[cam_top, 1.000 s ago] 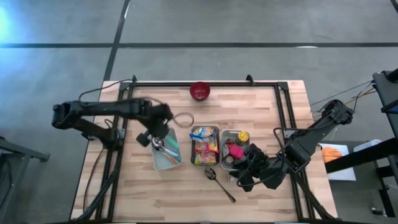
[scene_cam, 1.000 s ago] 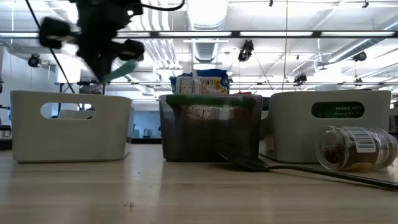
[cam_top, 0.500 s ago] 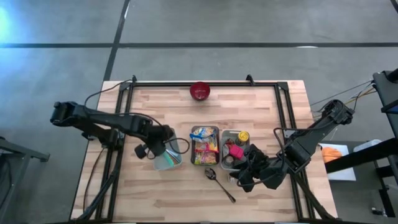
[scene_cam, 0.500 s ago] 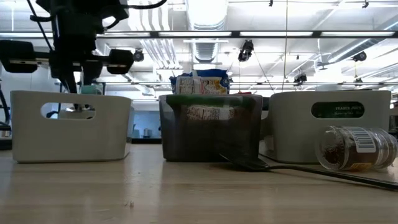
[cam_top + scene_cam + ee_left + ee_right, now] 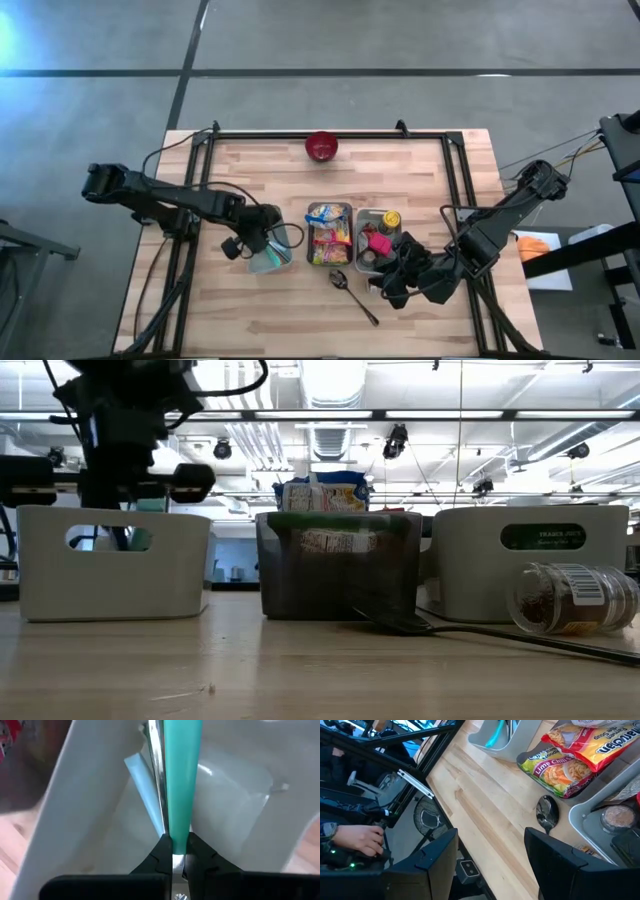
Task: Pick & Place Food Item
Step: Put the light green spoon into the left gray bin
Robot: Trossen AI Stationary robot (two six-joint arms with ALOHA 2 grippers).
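My left gripper (image 5: 262, 243) reaches down into the white bin (image 5: 278, 262) at the table's left-middle and is shut on a thin teal item (image 5: 181, 775). A silvery strip (image 5: 156, 770) and a pale blue piece (image 5: 144, 785) lie close beside the teal item inside the bin. In the low view the bin's wall (image 5: 110, 570) hides the fingertips. My right gripper (image 5: 395, 285) hangs open over the near right of the table, with nothing between its fingers (image 5: 490, 840). My left gripper pinches the teal item's near end (image 5: 175, 834) between its two fingers. The fingers come steeply from above and lie along the item, which runs on from them down into the white bin. I cannot tell whether its far end rests on the bin's floor.
A dark bin with noodle packets (image 5: 330, 235) and a second white bin (image 5: 372, 245) with jars stand to the right. A spoon (image 5: 352, 293) and a spice jar (image 5: 575, 598) lie near the front. A red bowl (image 5: 321, 147) sits at the far edge. A person's hand (image 5: 357, 840) shows beyond the table.
My left gripper has come down and toward the table's near edge, into the white bin, staying shut on the teal item. The item was tilted above the bin's rim a second ago and now sits inside the bin.
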